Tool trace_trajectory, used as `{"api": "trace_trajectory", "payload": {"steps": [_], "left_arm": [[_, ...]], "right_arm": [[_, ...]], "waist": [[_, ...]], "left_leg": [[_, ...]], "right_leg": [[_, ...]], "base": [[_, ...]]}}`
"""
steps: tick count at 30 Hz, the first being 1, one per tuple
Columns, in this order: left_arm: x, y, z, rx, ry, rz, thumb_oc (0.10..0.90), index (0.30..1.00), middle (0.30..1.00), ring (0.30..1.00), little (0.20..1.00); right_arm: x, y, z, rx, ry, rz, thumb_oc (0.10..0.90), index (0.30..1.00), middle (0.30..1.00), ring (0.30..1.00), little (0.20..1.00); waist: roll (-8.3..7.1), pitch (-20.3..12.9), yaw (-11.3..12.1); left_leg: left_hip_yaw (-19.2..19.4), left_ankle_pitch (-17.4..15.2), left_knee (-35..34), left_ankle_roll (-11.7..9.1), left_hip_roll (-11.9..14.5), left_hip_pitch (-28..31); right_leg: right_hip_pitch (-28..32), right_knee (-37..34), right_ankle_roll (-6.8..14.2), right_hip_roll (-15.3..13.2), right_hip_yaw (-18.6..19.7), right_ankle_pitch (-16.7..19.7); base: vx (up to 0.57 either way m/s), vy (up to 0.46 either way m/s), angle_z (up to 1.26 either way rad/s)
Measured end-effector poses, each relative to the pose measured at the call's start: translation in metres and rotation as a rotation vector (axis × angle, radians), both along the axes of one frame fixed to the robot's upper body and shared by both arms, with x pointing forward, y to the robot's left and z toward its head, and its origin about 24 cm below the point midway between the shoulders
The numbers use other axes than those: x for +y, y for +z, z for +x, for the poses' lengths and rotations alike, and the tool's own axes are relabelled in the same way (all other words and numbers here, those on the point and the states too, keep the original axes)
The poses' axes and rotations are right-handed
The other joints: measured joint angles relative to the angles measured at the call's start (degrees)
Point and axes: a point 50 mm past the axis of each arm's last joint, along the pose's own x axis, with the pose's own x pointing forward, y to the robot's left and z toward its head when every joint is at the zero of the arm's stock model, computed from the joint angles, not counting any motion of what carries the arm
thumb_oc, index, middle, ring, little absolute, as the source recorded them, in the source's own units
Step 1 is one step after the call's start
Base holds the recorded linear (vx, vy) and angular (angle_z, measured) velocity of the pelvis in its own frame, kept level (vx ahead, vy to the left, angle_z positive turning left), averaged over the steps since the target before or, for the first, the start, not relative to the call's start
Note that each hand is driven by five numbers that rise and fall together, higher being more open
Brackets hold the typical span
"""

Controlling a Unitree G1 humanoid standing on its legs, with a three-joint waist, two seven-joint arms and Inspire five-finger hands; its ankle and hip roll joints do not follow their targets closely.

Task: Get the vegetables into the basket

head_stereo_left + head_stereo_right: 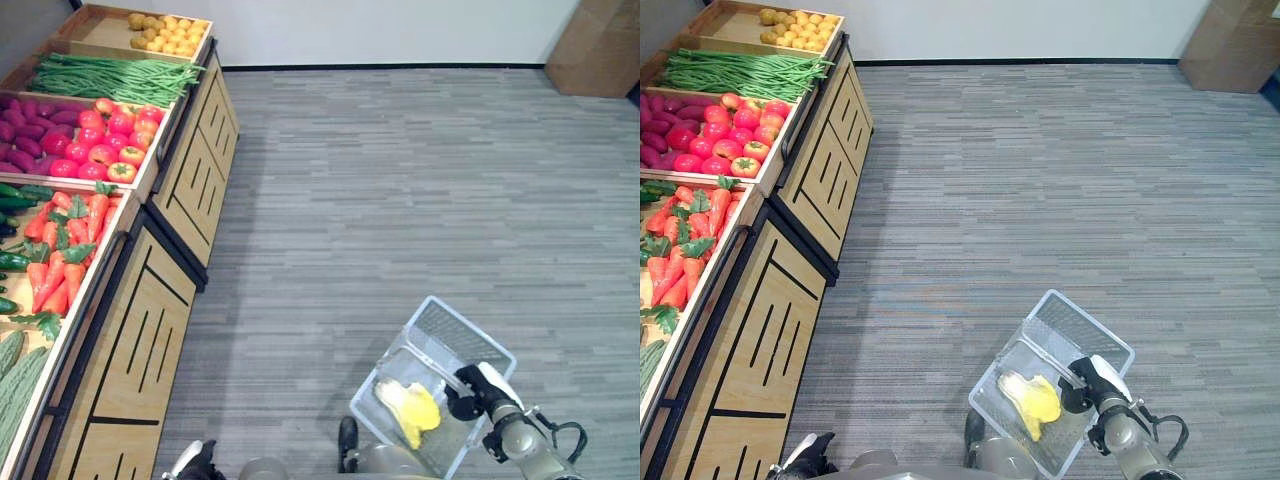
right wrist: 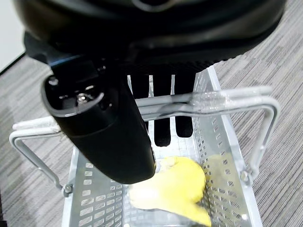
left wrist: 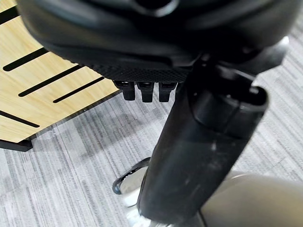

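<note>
A clear plastic basket hangs low at the right, over the grey floor. My right hand is shut on its handle, the fingers curled over the bar. One yellow vegetable lies inside on the basket's bottom. At the left stands a wooden produce stand with carrots, red tomatoes, green beans and dark green cucumbers. My left hand hangs low beside the stand's front, open and holding nothing.
Further bins hold purple sweet potatoes, small yellow potatoes and pale green gourds. A cardboard box stands in the far right corner by the white wall. Grey plank floor stretches between stand and box.
</note>
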Motion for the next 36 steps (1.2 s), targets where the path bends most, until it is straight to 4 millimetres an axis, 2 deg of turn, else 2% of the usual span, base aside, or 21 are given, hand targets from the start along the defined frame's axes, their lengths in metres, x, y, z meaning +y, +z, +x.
{"api": "trace_trajectory", "payload": {"steps": [2, 4, 7, 8, 9, 10, 11, 13, 15, 16, 17, 18, 21, 22, 24, 27, 28, 30, 32, 34, 36], "left_arm": [[0.0, 0.001, 0.004, -0.009, -0.004, 0.001, 0.9, 1.0, 1.0, 1.0, 1.0], [0.0, 0.001, 0.007, -0.015, -0.011, 0.002, 0.9, 1.0, 1.0, 1.0, 1.0], [-0.001, 0.001, 0.008, -0.017, -0.013, 0.004, 0.9, 1.0, 1.0, 1.0, 1.0], [-0.002, 0.0, 0.004, -0.006, -0.011, 0.002, 0.9, 1.0, 1.0, 1.0, 1.0], [-0.003, -0.001, 0.0, 0.008, -0.008, 0.002, 0.9, 1.0, 1.0, 1.0, 1.0], [-0.004, -0.001, -0.001, 0.011, -0.007, 0.0, 0.9, 1.0, 1.0, 1.0, 1.0], [-0.004, -0.002, -0.003, 0.016, -0.007, 0.0, 0.9, 1.0, 1.0, 1.0, 1.0], [-0.004, -0.003, -0.007, 0.027, -0.009, -0.001, 0.9, 1.0, 1.0, 1.0, 1.0], [-0.005, -0.003, -0.007, 0.036, -0.024, 0.002, 0.9, 1.0, 1.0, 1.0, 1.0], [-0.006, -0.003, -0.009, 0.046, -0.044, 0.0, 0.9, 1.0, 1.0, 1.0, 1.0], [-0.009, -0.004, -0.011, 0.054, -0.063, -0.005, 0.9, 1.0, 1.0, 1.0, 1.0], [-0.008, -0.004, -0.009, 0.05, -0.076, -0.001, 0.9, 1.0, 1.0, 1.0, 1.0], [0.001, 0.004, 0.016, -0.02, -0.104, 0.029, 0.9, 1.0, 1.0, 1.0, 1.0], [0.005, 0.009, 0.028, -0.054, -0.113, 0.044, 0.9, 1.0, 1.0, 1.0, 1.0], [0.01, 0.015, 0.043, -0.085, -0.142, 0.069, 0.9, 1.0, 1.0, 1.0, 1.0], [0.017, 0.02, 0.05, -0.099, -0.153, 0.1, 0.9, 1.0, 1.0, 1.0, 1.0], [0.017, 0.019, 0.048, -0.09, -0.15, 0.101, 0.9, 1.0, 1.0, 1.0, 1.0], [0.016, 0.017, 0.045, -0.076, -0.155, 0.098, 0.9, 1.0, 1.0, 1.0, 1.0], [0.013, 0.014, 0.042, -0.051, -0.159, 0.096, 0.9, 1.0, 1.0, 1.0, 1.0], [0.011, 0.009, 0.028, -0.003, -0.152, 0.084, 0.9, 1.0, 1.0, 1.0, 1.0], [0.01, 0.006, 0.017, 0.022, -0.147, 0.078, 0.9, 1.0, 1.0, 1.0, 1.0]], "right_arm": [[-0.001, -0.002, -0.004, 0.011, -0.005, -0.002, 0.4, 0.3, 0.3, 0.3, 0.3], [-0.001, -0.003, -0.008, 0.022, -0.009, -0.002, 0.4, 0.3, 0.3, 0.3, 0.3], [0.001, -0.005, -0.008, 0.022, -0.013, 0.004, 0.4, 0.3, 0.3, 0.3, 0.3], [0.004, -0.006, -0.008, 0.02, -0.015, 0.01, 0.4, 0.3, 0.3, 0.3, 0.3], [0.007, -0.008, -0.008, 0.018, -0.018, 0.015, 0.4, 0.3, 0.3, 0.3, 0.3], [0.007, -0.008, -0.009, 0.022, -0.016, 0.015, 0.4, 0.3, 0.3, 0.3, 0.3], [0.008, -0.01, -0.011, 0.029, -0.021, 0.017, 0.4, 0.3, 0.3, 0.3, 0.3], [0.006, -0.016, -0.023, 0.069, -0.043, 0.018, 0.4, 0.3, 0.3, 0.3, 0.3], [0.004, -0.018, -0.031, 0.085, -0.052, 0.017, 0.4, 0.3, 0.3, 0.3, 0.3], [0.003, -0.02, -0.036, 0.101, -0.061, 0.015, 0.4, 0.3, 0.3, 0.3, 0.3], [0.0, -0.019, -0.04, 0.108, -0.072, 0.007, 0.4, 0.3, 0.3, 0.3, 0.3], [0.0, -0.02, -0.038, 0.107, -0.075, 0.007, 0.4, 0.3, 0.3, 0.3, 0.3], [0.007, -0.018, -0.027, 0.086, -0.044, 0.011, 0.4, 0.3, 0.3, 0.3, 0.3], [0.011, -0.017, -0.02, 0.067, -0.037, 0.019, 0.4, 0.3, 0.3, 0.3, 0.3], [0.017, -0.015, -0.011, 0.043, -0.03, 0.034, 0.4, 0.3, 0.3, 0.3, 0.3], [0.029, -0.01, 0.012, -0.007, 0.017, 0.052, 0.4, 0.3, 0.3, 0.3, 0.3], [0.03, -0.009, 0.014, -0.015, 0.02, 0.054, 0.4, 0.3, 0.3, 0.3, 0.3], [0.033, -0.007, 0.016, -0.025, 0.038, 0.057, 0.4, 0.3, 0.3, 0.3, 0.3], [0.037, -0.004, 0.02, -0.046, 0.057, 0.062, 0.4, 0.3, 0.3, 0.3, 0.3], [0.046, -0.006, 0.018, -0.044, 0.092, 0.081, 0.4, 0.3, 0.3, 0.3, 0.3], [0.047, -0.005, 0.02, -0.058, 0.096, 0.084, 0.4, 0.3, 0.3, 0.3, 0.3]], "waist": [[-0.42, 0.2, 0.1], [-0.7, 0.4, 0.0], [-1.47, 1.0, 1.2], [-1.76, 1.6, 2.0], [-1.74, 2.3, 2.5], [-1.16, 2.8, 3.6], [-1.04, 3.5, 3.8], [-0.84, 3.7, 4.1], [-0.91, 3.6, 3.6], [-1.08, 3.1, 3.1], [-0.45, 2.1, 2.9], [-0.72, 2.1, 2.8], [-0.58, 1.8, 2.6], [-0.85, 1.7, 2.7], [-1.72, 1.7, 2.8], [-1.56, 1.8, 3.2], [-1.32, 1.9, 3.1], [-1.37, 2.2, 3.3], [-1.2, 3.3, 2.4], [-2.51, 4.3, 1.6], [-3.14, 4.1, 1.3]], "left_leg": [[0.1, -0.3, 2.0, -0.7, 0.0, -1.2], [2.2, -1.7, -0.9, -0.6, -1.0, -3.1], [3.5, -1.6, -11.9, 0.3, -2.6, -4.7], [3.3, 0.9, -16.2, 0.9, -3.0, -5.3], [2.9, 2.9, -18.2, 0.4, -3.0, -6.4], [2.7, 4.8, -22.5, 0.5, -3.1, -6.8], [3.9, 6.3, -24.4, 1.0, -3.1, -7.3], [11.9, 6.9, -22.7, 3.1, -1.9, -6.7], [12.3, 6.6, -21.0, 5.4, -2.9, -5.8], [11.9, 6.0, -21.5, 6.4, -4.2, -4.4], [12.2, 6.4, -22.6, 6.9, -4.9, -2.8], [13.2, 8.0, -24.2, 7.4, -6.3, -0.9], [14.5, 6.5, -25.0, 9.8, -8.0, 0.5], [14.1, 5.5, -24.8, 11.0, -8.9, 0.9], [13.9, 4.4, -24.3, 12.6, -10.7, 1.9], [13.1, 1.9, -24.6, 15.7, -11.9, 4.7], [13.0, 1.9, -24.8, 15.7, -12.0, 5.4], [12.3, 0.4, -24.6, 16.5, -12.3, 6.0], [11.1, -0.3, -24.5, 16.2, -12.1, 6.6], [9.8, -1.0, -24.4, 15.3, -12.7, 8.6], [8.3, -2.5, -23.6, 14.6, -12.8, 8.9]], "right_leg": [[0.7, -0.4, -0.3, -0.1, -0.6, 0.0], [1.6, -2.0, -0.4, -0.4, -1.1, -0.9], [2.2, -3.8, 0.0, -0.3, -0.7, -0.4], [3.3, -4.8, 0.3, 0.2, 0.1, -0.2], [4.5, -6.0, 0.3, 0.8, 0.9, -0.2], [5.5, -7.2, -0.2, 1.4, 2.0, -0.5], [7.2, -8.2, -0.1, 1.6, 2.4, -0.6], [9.9, -7.9, 0.9, 1.5, 3.2, -2.3], [11.4, -7.1, 1.8, 0.4, 3.7, -3.6], [11.7, -5.5, 2.7, -1.0, 3.8, -5.3], [11.3, -3.4, 3.6, -1.7, 4.5, -6.9], [10.8, -0.7, 4.7, -3.2, 5.1, -8.2], [4.0, 13.1, 7.0, -5.6, 5.4, -9.8], [1.4, 19.1, 8.0, -7.0, 5.5, -11.4], [-1.3, 26.6, 9.6, -9.4, 6.0, -11.3], [-4.3, 31.6, 9.9, -9.9, 6.1, -11.3], [-5.1, 31.9, 9.8, -9.5, 6.0, -11.4], [-8.2, 30.4, 9.6, -8.7, 5.9, -11.4], [-11.0, 23.9, 9.1, -7.2, 6.6, -11.1], [-12.9, 14.4, 9.3, -7.1, 6.5, -5.8], [-13.0, 6.6, 9.6, -7.0, 7.3, -2.5]], "base": [[0.13, -0.015, 0.21], [0.19, 0.032, 0.29], [0.17, 0.06, -0.04], [0.25, 0.097, -0.32], [0.37, 0.191, -0.56], [0.4, 0.277, -0.44], [0.41, 0.33, -0.38], [0.35, 0.34, -0.25], [0.24, 0.273, -0.17], [0.16, 0.226, -0.11], [0.12, 0.216, -0.19], [0.1, 0.215, -0.21], [0.06, 0.16, -0.16], [0.07, 0.187, -0.01], [0.08, 0.146, 0.11], [0.15, 0.121, 0.04], [0.21, 0.072, 0.13], [0.22, 0.011, 0.05], [0.15, -0.022, 0.2], [0.34, -0.072, 0.5], [0.36, -0.089, 0.38]]}}
